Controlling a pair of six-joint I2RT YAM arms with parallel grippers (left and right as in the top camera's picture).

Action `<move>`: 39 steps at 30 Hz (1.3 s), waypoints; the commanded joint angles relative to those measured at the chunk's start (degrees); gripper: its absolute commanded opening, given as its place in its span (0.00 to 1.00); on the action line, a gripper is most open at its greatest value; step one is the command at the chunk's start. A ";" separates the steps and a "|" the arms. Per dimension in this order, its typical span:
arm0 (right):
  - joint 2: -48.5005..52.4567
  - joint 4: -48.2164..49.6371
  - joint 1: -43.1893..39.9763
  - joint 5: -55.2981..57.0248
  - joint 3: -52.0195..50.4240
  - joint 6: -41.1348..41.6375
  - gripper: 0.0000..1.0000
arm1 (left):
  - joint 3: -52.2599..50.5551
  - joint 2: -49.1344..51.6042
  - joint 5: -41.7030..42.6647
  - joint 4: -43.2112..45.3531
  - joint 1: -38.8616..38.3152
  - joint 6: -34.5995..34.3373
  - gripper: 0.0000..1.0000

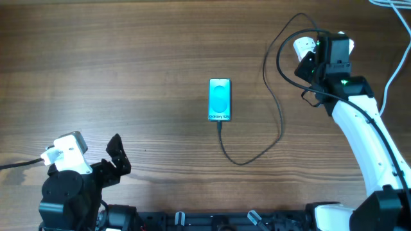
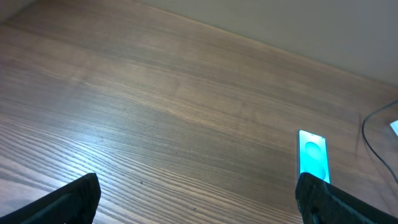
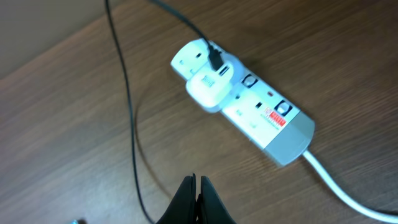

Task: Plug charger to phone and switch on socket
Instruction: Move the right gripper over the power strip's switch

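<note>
Right claw (image 3: 198, 190), pressed together, is hovering near the socket (image 3: 277, 127), likely needing a square tip push on the switch (image 3: 249, 81) beside the adapter (image 3: 210, 89).

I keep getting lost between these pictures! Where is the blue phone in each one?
Overhead: the phone is in the middle of the picture.
Left wrist: the phone is at the lower right.
Right wrist: not clearly in it.
Shared landmark: the black charger cable, which shows in all three views.

Socket (image 1: 302, 46) mostly hidden under right arm (image 1: 357, 119)
</note>
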 commanded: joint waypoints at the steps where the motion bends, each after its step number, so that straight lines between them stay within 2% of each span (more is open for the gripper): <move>1: 3.82 3.52 -3.85 1.62 0.59 0.87 0.05 | -0.37 -0.15 -1.18 0.35 -0.15 -0.33 1.00; 8: 12.17 5.35 -7.54 1.73 3.43 -6.21 0.05 | -0.37 -0.15 -0.94 0.39 -0.15 -0.70 1.00; 16: 21.29 2.82 -8.96 1.70 12.39 -6.40 0.05 | -0.37 -0.15 -0.94 0.55 -0.15 -0.70 1.00; 21: 25.64 4.15 -9.11 1.75 13.35 -7.78 0.05 | -0.37 -0.15 -0.94 0.55 -0.15 -0.72 1.00; 39: 31.30 10.82 -9.66 1.73 13.35 -8.92 0.05 | -0.37 -0.15 -0.94 0.55 -0.15 -0.70 1.00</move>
